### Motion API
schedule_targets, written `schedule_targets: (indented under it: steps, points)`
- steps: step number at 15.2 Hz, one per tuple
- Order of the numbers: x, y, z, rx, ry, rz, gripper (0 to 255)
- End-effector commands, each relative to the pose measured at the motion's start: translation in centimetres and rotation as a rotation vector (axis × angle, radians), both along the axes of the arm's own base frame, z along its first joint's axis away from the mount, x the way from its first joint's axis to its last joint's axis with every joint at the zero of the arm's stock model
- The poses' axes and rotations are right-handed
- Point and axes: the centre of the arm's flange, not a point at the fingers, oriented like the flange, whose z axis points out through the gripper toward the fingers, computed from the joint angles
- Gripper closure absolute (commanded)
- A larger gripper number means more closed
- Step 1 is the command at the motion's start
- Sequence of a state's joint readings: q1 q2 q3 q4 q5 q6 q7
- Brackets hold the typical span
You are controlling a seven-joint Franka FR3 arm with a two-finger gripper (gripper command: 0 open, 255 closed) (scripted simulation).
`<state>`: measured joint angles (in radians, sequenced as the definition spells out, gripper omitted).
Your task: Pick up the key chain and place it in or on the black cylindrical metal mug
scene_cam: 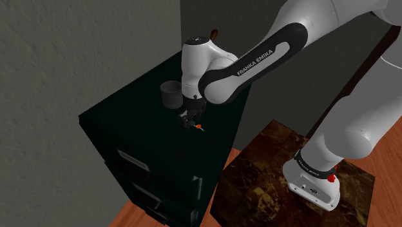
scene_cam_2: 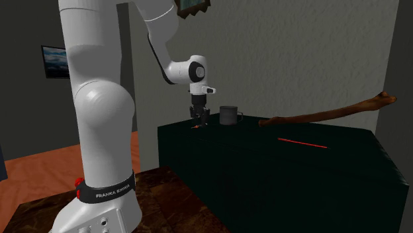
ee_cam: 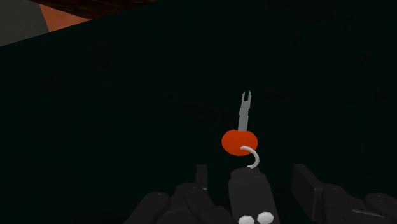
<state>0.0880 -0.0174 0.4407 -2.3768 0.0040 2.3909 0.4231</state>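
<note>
1. My fingers (ee_cam: 308,188): apart, one on each side of a black stub (ee_cam: 249,194). A dark gap shows on both sides of it, so nothing is clamped. Their lower ends are cut off at the wrist view's edge.
2. My gripper (ee_cam: 253,173): pointing straight down, low over a dark top (scene_cam: 189,121) (scene_cam_2: 198,119). I cannot tell whether my tips touch that top.
3. Key chain (ee_cam: 240,141): a red-orange round tag with a grey key blade pointing away from me and a white hook curling toward me. It lies on the dark top just beyond my fingertips. The hook runs to the black stub, which blends into my own black, so I cannot tell if it belongs to the key chain. From the shoulder it reads as an orange fleck (scene_cam: 199,126) beside my tips, and likewise from the second exterior view (scene_cam_2: 196,126).
4. Mug (scene_cam: 171,95) (scene_cam_2: 229,114): dark grey, upright on the same top, near me but apart from the key chain. Its inside is hard to make out.
5. Cabinet (scene_cam: 129,122) (scene_cam_2: 298,159): near-black, with drawer fronts barely readable.
6. Stick (scene_cam_2: 331,114): brown, lying across the top beyond the mug. A thin red line (scene_cam_2: 302,142) lies nearer, and I cannot tell what it is.
</note>
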Motion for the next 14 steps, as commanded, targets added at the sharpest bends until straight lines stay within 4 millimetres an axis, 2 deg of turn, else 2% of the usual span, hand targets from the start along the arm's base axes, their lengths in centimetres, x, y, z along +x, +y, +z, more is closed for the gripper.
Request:
schedule_targets:
  steps: [1, 9, 14]
  points:
    - [0.0, 0.0, -0.1, 0.000, 0.001, 0.000, 255]
    - [0.0, 0.0, -0.1, 0.000, 0.001, 0.000, 255]
    - [0.0, 0.0, 2.6, 0.000, 0.001, 0.000, 255]
